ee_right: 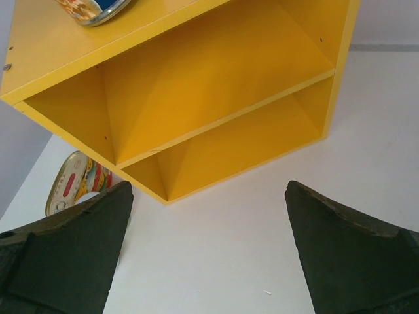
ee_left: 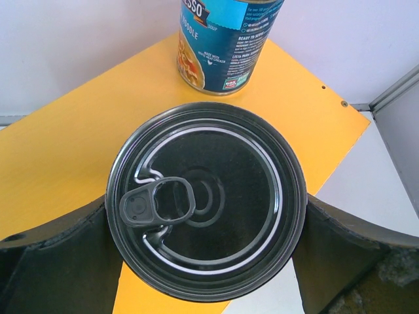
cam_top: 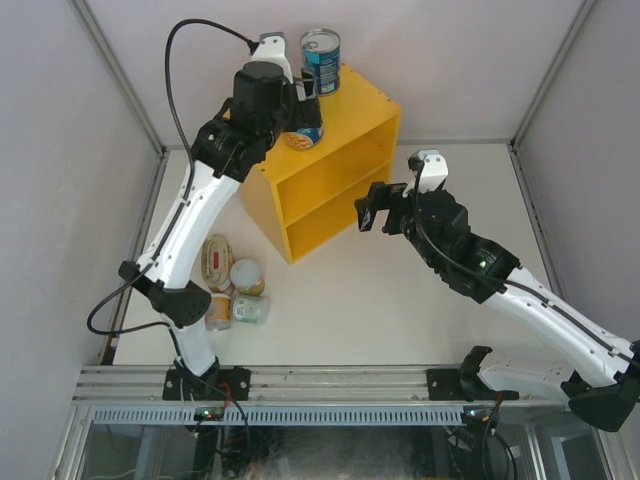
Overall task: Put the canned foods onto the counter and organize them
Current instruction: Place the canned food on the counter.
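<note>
The counter (cam_top: 335, 170) is a yellow shelf unit at the back of the table. One tall blue-labelled can (cam_top: 320, 60) stands on its top at the back and also shows in the left wrist view (ee_left: 226, 39). My left gripper (cam_top: 303, 100) is shut on the second tall blue can (cam_top: 305, 132) over the top's front left part. Its dark pull-tab lid (ee_left: 206, 209) fills the gap between the fingers (ee_left: 59, 261). I cannot tell whether this can touches the top. My right gripper (cam_top: 373, 212) is open and empty in front of the counter's shelves (ee_right: 216, 98).
On the table left of the counter lie a flat oval tin (cam_top: 215, 262) with a red-yellow label and three small round pale-lidded cans (cam_top: 247, 275), (cam_top: 251, 309), (cam_top: 218, 311). The oval tin also shows in the right wrist view (ee_right: 73, 180). Walls enclose the table's left, back and right.
</note>
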{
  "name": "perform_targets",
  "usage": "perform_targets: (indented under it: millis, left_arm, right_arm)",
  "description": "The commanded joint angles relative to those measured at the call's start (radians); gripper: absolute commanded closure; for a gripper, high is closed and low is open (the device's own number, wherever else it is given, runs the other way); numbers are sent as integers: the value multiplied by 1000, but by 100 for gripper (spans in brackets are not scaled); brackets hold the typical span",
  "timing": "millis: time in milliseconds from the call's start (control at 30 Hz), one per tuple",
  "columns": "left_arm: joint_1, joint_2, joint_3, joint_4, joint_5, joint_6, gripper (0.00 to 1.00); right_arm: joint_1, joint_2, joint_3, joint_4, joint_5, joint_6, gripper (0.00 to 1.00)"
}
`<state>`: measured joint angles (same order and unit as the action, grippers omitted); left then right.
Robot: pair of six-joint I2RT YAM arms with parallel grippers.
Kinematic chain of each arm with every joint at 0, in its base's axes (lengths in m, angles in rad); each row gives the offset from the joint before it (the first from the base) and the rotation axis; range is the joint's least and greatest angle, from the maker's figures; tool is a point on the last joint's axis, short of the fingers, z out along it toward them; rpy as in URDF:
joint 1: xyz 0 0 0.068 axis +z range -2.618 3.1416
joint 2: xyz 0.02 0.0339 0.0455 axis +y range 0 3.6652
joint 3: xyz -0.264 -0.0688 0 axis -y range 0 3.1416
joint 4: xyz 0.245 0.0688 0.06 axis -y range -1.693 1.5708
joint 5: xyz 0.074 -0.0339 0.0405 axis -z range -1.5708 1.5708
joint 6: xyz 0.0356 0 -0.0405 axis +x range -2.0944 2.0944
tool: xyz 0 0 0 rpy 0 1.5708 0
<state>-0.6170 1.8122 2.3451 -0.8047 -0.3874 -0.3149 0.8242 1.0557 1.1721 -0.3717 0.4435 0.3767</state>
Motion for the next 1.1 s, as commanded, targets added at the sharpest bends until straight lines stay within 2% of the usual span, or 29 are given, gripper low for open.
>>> perform_targets:
  millis: [0, 200, 267, 300, 600, 767, 1067]
  left_arm:
    - [-4, -7, 65, 121, 17, -30, 15]
    - [-4, -14, 56, 125, 8, -20, 11]
    - [-4, -18, 48, 131, 9, -18, 1]
    - [-4, -19, 44, 131, 5, -18, 0]
    - [-4, -41, 9, 165, 1, -10, 1]
    - [-6, -92, -62, 219, 8, -1, 0]
    - [-10, -113, -73, 174, 25, 14, 0]
  right_arm:
    - [-5, -25, 47, 2, 18, -4, 0]
    - [-6, -27, 47, 8, 19, -8, 0]
    - [-5, -26, 47, 8, 20, -7, 0]
    - [-5, -26, 47, 8, 19, -7, 0]
    - [-5, -22, 56, 21, 18, -14, 0]
    - [-5, -7, 93, 29, 18, -32, 0]
    - [-4, 38, 156, 56, -6, -62, 0]
